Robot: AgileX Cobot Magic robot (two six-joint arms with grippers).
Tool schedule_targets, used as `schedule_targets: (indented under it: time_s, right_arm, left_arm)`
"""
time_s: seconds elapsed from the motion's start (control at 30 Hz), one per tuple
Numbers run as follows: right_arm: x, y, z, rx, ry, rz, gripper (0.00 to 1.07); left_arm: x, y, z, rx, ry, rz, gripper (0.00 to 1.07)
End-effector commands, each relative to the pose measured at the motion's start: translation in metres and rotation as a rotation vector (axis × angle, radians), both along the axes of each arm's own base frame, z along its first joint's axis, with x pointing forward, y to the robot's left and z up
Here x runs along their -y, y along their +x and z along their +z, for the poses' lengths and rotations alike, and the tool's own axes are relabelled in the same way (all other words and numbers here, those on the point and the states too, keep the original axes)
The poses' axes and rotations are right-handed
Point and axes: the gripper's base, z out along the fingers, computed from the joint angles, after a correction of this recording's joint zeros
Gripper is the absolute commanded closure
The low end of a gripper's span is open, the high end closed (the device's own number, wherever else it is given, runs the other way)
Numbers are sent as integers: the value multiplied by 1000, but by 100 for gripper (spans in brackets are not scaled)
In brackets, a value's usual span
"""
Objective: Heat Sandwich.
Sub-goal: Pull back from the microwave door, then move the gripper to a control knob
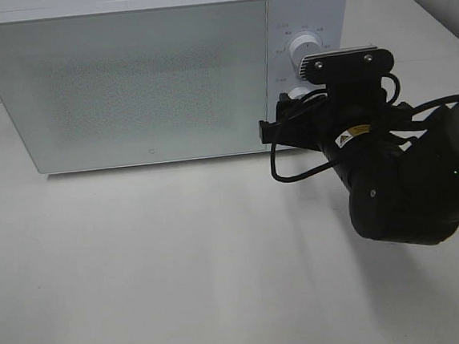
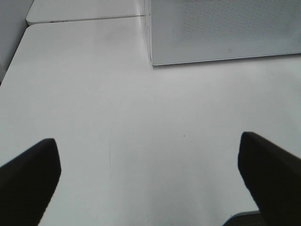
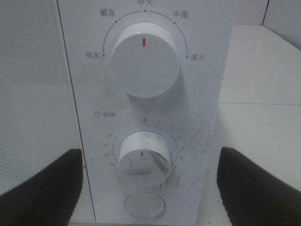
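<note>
Ahead of right tool: microwave lower dial; tool released, fingers either side.
Under left tool: white bench; tool released.

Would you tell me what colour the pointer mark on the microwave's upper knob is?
Red mark on a white knob; clearest in the right wrist view.

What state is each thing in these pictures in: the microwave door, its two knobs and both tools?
Microwave door: shut.
Upper knob: red mark pointing straight up, at the top of its dial.
Lower knob: setting too unclear to read.
Left tool: open, holding nothing, above the table.
Right tool: open, holding nothing, facing the knobs.
</note>
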Motion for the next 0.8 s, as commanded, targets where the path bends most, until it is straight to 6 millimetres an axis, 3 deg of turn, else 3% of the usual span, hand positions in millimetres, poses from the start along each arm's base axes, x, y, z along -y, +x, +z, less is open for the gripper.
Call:
schedule_targets:
  time_s: [0.03, 0.5, 0.8]
  right_arm:
    - [-1, 6, 1, 10, 9, 7, 31]
    - [-14, 29, -15, -14, 6, 18, 31]
    - [-11, 31, -17, -17, 3, 10, 32]
  left_arm:
    - [1, -4, -1, 20, -4, -5, 9]
    - [0, -4, -1, 21, 1, -1, 9]
    - [0, -4, -1, 21, 4, 1, 9]
